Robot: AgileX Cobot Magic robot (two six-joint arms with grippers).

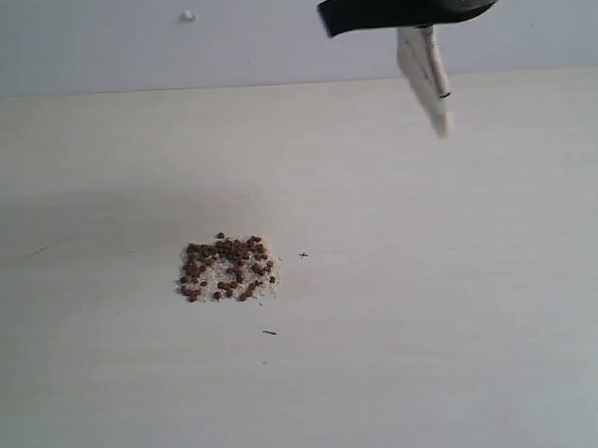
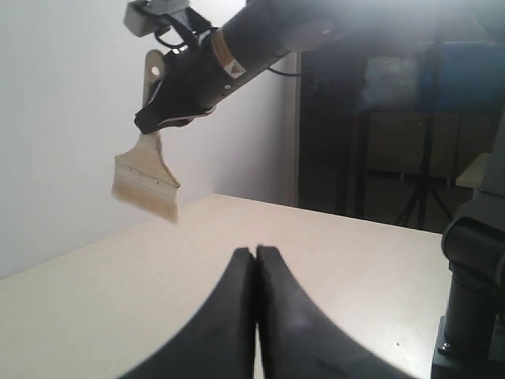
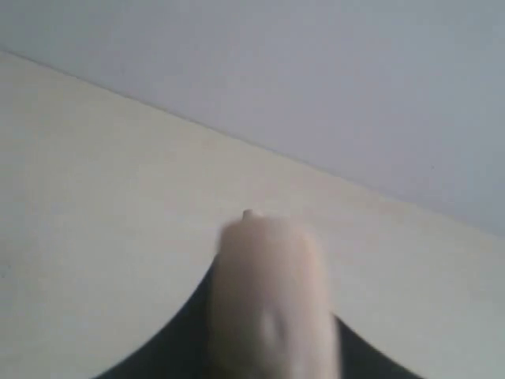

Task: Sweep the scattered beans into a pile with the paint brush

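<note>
Pressed together right under the left wrist camera, the left end effector has its two black fingers meeting with no gap and nothing between them; the pale surface stretches out beyond it.

On the exterior view, the beans sit left of centre at middle depth. They are gathered in one compact patch, with reddish-brown pellets lying over pale crumbs. Just right of the patch is a tiny cross-shaped mark. A short dark sliver lies nearer the camera, apart from the pile.

Farther right, at the far side of the scene, the right end effector is clamped on the handle of the paint brush. The brush hangs bristles down and slightly tilted, lifted clear of the surface and well apart from the beans. Seen from the left wrist camera, the same brush shows its broad face: cream bristles, metal ferrule, and the holed end of the wooden handle poking out above the grip. The right wrist camera shows only a blurred pale handle between dark fingers.
</note>
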